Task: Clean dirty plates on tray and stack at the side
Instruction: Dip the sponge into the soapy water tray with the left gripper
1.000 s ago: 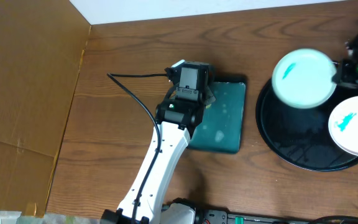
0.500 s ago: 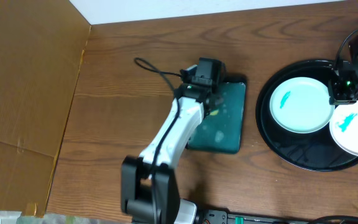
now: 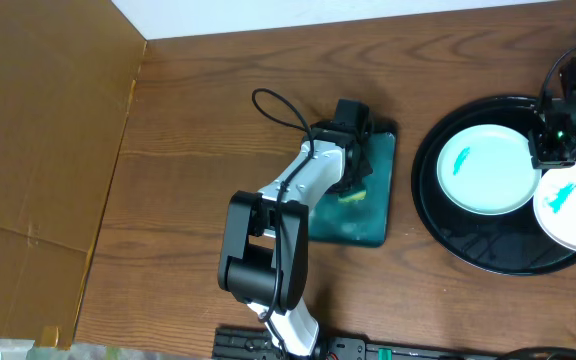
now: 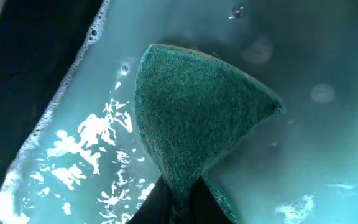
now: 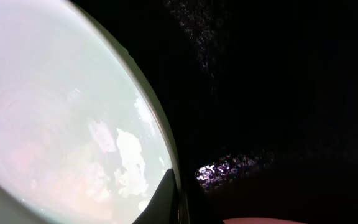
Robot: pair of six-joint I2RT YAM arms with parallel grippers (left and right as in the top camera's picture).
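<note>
The left gripper [image 4: 180,198] is clamped on the folded edge of a sponge [image 4: 197,112]. The sponge fans out ahead of the fingers as a stiff wedge, coarse green scouring fibre outward with a paler foam layer along the fold. Below and around it lies the teal tray [image 3: 373,228], rectangular, holding shallow cloudy water with foam [image 4: 73,149] gathered on one side of the fingers.

The right gripper [image 5: 174,200] sits at the rim of a plate [image 5: 55,112]. One dark finger lies on the rim and the other is hidden, so I cannot tell whether it grips. The plate is smooth, glazed white, round and shallow, with a turquoise smear towards its centre. It lies flat in the tray [image 5: 278,93], whose glossy black floor spreads out past the fingers. A second plate [image 3: 573,205], smeared too, lies just on the gripper's other side and overhangs the tray's raised rim.

By my reading, this is the wetting step: the sponge is being loaded while a plate waits. Next, the sponge must be lifted clear and carried across the bare table [image 3: 208,110] to the smear, and the plate will need steadying since the glaze is slippery. No plate is stacked yet.
</note>
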